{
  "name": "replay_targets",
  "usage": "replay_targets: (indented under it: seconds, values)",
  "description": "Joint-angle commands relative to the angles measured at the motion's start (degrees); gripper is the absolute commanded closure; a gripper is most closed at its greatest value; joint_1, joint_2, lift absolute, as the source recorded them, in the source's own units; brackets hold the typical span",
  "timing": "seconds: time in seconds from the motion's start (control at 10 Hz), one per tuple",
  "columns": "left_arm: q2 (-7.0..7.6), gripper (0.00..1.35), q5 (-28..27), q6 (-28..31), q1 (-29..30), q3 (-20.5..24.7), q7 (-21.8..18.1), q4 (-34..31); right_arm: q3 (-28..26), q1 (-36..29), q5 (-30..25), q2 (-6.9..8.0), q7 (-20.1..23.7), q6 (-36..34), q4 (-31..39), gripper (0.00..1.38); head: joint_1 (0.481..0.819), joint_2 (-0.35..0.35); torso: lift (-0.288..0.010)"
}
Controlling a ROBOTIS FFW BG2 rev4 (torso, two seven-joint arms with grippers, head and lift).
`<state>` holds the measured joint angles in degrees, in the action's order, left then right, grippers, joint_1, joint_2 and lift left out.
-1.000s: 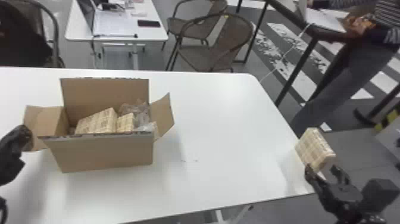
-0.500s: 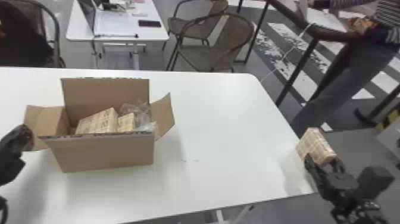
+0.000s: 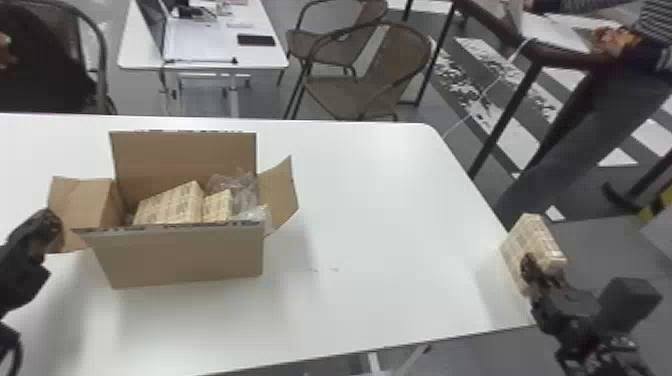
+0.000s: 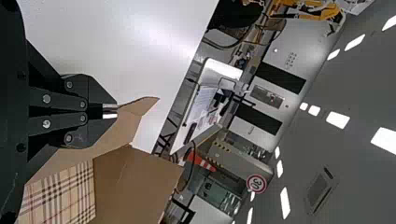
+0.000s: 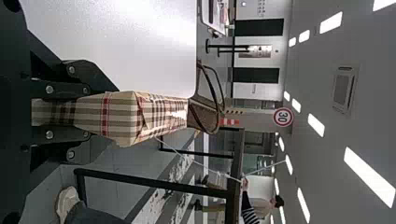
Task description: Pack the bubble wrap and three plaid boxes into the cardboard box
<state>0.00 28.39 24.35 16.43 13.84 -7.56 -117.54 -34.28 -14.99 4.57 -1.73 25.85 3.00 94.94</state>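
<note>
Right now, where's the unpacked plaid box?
Head view, right side: the plaid box is in the right tool, by the table's right edge.

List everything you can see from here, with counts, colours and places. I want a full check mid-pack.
cardboard box: one, brown, open on the table's left half
packed plaid boxes: two showing, beige check, inside the cardboard box
bubble wrap: one bundle, clear, at the cardboard box's right end
held plaid box: one, beige check, at the table's right edge
table: one, white, in front of the robot
far table: one, white, beyond, with a laptop
chairs: at least two, brown, beyond the table
railing: one, dark, beyond at the right
round sign: one, red and white, in the background
left gripper: one, black, by the left flap
right gripper: one, black, gripping the held plaid box
</note>
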Motion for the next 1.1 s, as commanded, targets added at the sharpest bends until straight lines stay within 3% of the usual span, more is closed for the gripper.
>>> replay_targets:
  seconds: [0.0,0.2,0.3,0.4,0.6,0.7,0.9,1.0]
  values:
    - [-0.15,1.21,-0.09,0.00,0.01,0.05,0.00,0.03,0.26,-0.74,1.49,0.15,-0.10,-0.02,1.21,1.03,0.695,-0.233,-0.174]
    - [-0.15,1.21,-0.18,0.00,0.01,0.05,0.00,0.03,5.54,-2.15,5.80,-0.20,-0.36,-4.67,10.09,1.03,0.695,-0.223,-0.174]
    - [-0.15,1.21,-0.35,0.09,-0.08,0.05,0.00,0.03,9.93,-1.09,9.23,-1.44,-1.50,-16.98,18.61,1.03,0.695,-0.189,-0.174]
    - [-0.15,1.21,-0.70,0.00,-0.17,-0.13,0.00,0.03,15.03,1.19,16.52,-5.57,-7.22,-29.81,25.82,1.03,0.695,-0.167,-0.174]
    - [-0.15,1.21,-1.49,0.79,-1.14,-0.74,0.00,0.20,20.48,13.15,32.25,-16.73,-13.10,-53.28,31.44,1.03,0.695,-0.057,-0.174]
    - [-0.15,1.21,-1.58,0.88,-1.58,-1.18,0.00,0.47,24.08,19.74,40.69,-18.93,-15.48,-59.25,30.30,1.03,0.694,-0.012,-0.174]
    - [-0.15,1.21,-2.28,1.41,-2.37,-2.15,0.09,0.73,31.46,28.44,59.76,-19.01,-20.93,-62.42,20.46,1.03,0.651,0.086,-0.174]
    - [-0.15,1.21,-2.37,1.49,-2.72,-2.59,0.17,1.00,35.42,32.48,62.66,-17.78,-21.28,-64.09,13.52,1.03,0.644,0.132,-0.174]
